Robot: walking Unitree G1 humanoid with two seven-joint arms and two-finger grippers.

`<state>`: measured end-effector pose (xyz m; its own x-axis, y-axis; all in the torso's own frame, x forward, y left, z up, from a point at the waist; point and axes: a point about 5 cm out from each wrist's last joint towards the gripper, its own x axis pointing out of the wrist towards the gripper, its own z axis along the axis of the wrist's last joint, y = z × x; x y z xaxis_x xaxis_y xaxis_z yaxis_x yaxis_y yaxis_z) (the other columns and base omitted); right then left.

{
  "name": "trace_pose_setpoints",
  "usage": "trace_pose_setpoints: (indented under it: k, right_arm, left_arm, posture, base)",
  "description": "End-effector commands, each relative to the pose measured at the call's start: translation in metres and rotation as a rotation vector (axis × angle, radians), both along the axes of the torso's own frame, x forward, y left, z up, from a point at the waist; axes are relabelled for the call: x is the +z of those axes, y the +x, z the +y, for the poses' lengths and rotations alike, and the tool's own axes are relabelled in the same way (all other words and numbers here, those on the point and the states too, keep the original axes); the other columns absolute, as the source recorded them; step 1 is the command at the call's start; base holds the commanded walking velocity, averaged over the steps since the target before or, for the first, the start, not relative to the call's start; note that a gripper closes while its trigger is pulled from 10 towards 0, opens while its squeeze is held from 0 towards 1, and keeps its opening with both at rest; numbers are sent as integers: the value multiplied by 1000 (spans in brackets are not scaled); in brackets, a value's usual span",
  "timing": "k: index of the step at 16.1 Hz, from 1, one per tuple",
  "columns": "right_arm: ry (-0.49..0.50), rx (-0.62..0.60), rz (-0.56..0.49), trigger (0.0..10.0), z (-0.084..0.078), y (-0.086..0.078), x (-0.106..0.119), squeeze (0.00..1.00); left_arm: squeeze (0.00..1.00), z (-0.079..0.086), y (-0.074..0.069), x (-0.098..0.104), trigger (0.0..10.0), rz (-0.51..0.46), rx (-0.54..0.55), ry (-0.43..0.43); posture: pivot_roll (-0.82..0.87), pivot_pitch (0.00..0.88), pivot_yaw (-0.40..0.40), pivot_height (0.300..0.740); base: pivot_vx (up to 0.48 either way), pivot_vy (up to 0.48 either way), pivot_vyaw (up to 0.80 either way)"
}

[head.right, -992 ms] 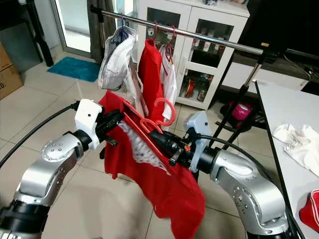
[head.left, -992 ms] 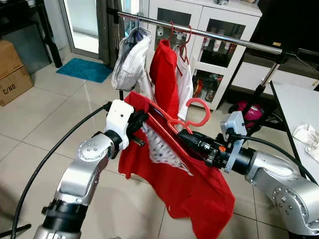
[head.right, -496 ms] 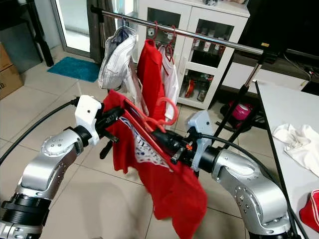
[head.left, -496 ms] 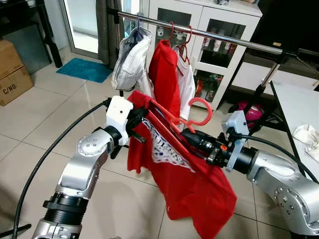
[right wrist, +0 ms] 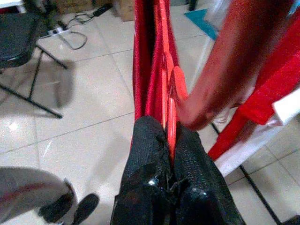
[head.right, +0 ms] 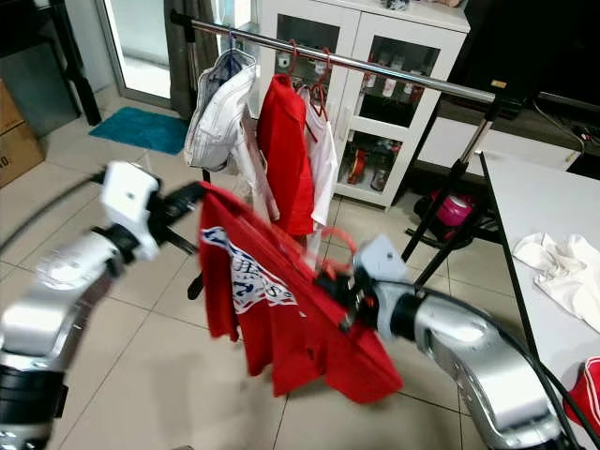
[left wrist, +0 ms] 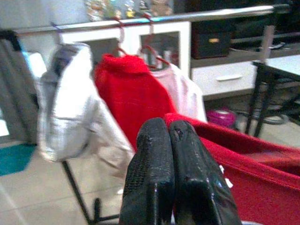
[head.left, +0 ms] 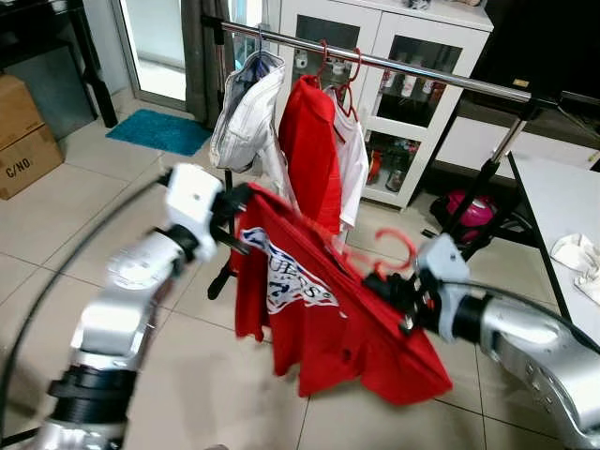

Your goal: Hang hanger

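Right wrist view shows the right gripper point(right wrist: 169, 140) clamped on the red hanger point(right wrist: 169, 89); the left gripper point(left wrist: 168, 140) pinches the red shirt point(head.left: 319, 300) below the rail point(head.left: 422, 73).

The red hanger point(head.left: 380, 263) — tilted, carrying a red T-shirt point(head.left: 319, 309) — hangs in mid-air below the rail point(head.left: 394, 66).
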<state>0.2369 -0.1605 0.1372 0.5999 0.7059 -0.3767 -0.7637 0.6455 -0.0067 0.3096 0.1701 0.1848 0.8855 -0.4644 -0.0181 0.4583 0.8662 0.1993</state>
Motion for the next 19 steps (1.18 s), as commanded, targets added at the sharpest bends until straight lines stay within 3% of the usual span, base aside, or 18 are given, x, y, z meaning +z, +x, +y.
trace_pose_setpoints:
  k: [1, 6, 8, 9, 12, 15, 17, 19]
  right_arm:
    - [-2, 62, -9, 0, -2, -6, 4, 0]
    - [107, 153, 17, 0, -4, -18, 10, 0]
    - [150, 186, 33, 0, -4, -23, 9, 0]
    - [186, 196, 33, 0, -3, -24, 11, 0]
    - [320, 82, -44, 0, 1, -11, 25, 0]
    - [497, -105, -122, 0, 7, 8, 40, 0]
    - [524, -157, -134, 0, 8, 12, 42, 0]
    - [556, -302, -180, 0, 5, 26, 46, 0]
  left_arm:
    - [0, 15, 7, 20, 0, -65, 64, -15]
    - [0, 62, 22, 34, 0, -129, 325, -14]
    - [0, 80, 27, 32, 0, -134, 476, -89]
    - [0, 79, 29, 26, 0, -112, 489, -112]
    - [0, 47, 24, 2, 0, -1, 283, -90]
    - [0, -12, -5, -16, 0, 92, -64, -59]
    - [0, -26, -17, -20, 0, 115, -157, -55]
    - [0, -43, -43, -28, 0, 172, -323, -30]
  posture:
    - [-126, 0, -75, 740]
    - [-127, 0, -70, 740]
    - [-124, 0, -70, 740]
    - [-123, 0, -70, 740]
    - [-120, 0, -61, 740]
    - [-108, 0, -70, 740]
    - [-107, 0, -75, 740]
    - [-102, 0, -86, 740]
  base:
    - [0, 0, 0]
    - [0, 0, 0]
    - [0, 0, 0]
    - [0, 0, 0]
    - [0, 0, 0]
    - [0, 0, 0]
    - [0, 0, 0]
    - [0, 0, 0]
